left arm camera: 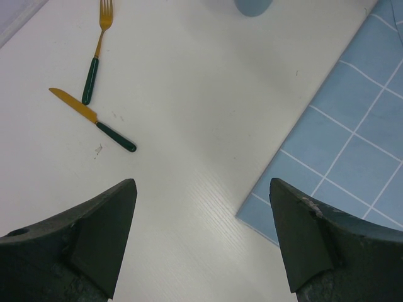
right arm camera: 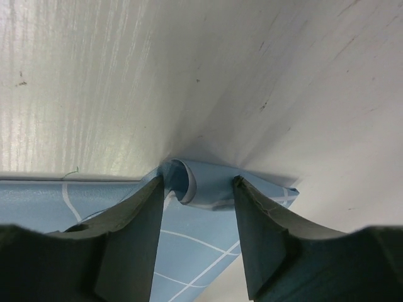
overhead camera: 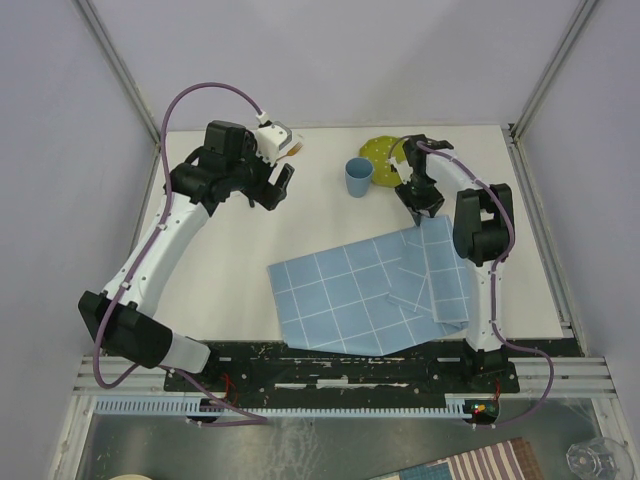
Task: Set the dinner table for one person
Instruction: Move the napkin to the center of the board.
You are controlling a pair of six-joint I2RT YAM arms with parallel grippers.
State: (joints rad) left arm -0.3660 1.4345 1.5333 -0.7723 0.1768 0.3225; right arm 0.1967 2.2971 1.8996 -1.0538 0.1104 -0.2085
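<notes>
The white dinner table (overhead camera: 240,260) carries a light-blue grid cloth (overhead camera: 350,295), its right part folded over itself. A blue cup (overhead camera: 358,178) and a yellow-green plate (overhead camera: 382,155) stand at the back. My left gripper (overhead camera: 277,185) hangs open and empty above bare table (left arm camera: 189,94). Its view shows a gold fork (left arm camera: 101,44) and a gold knife (left arm camera: 94,119), both with green handles, and the cloth's edge (left arm camera: 352,145). My right gripper (overhead camera: 418,205) is low at the cloth's far right corner. Its open jaws (right arm camera: 198,182) straddle the curled corner (right arm camera: 189,251).
Grey walls and metal frame posts (overhead camera: 120,70) close in the table on three sides. The cup's base (left arm camera: 253,5) shows at the top of the left wrist view. The arm bases sit on a black rail (overhead camera: 330,370) at the near edge.
</notes>
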